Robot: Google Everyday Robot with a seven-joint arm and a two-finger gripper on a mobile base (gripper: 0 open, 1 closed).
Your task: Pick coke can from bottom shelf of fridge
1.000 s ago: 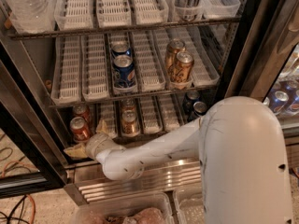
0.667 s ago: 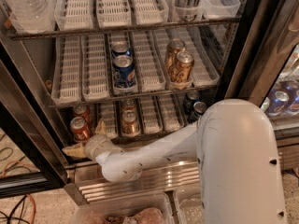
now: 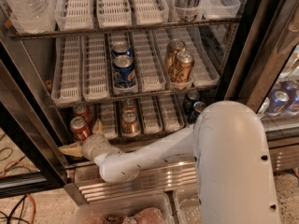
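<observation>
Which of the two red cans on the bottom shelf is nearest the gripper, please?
The front coke can, just above the open gripper; the other red can stands behind it.

On the bottom shelf [image 3: 171, 115] stand 2 red coke cans [image 3: 80, 128] at lower left, 2 gold-orange cans [image 3: 130, 122] and 2 dark cans [image 3: 198, 109]. The rack above carries 2 blue Pepsi cans [image 3: 124, 72] and 2 gold cans [image 3: 182, 67]. At top is 1 tall silver can [image 3: 189, 0]. 1 gripper [image 3: 83, 139], fingers apart, is at lower left by the coke cans.
</observation>
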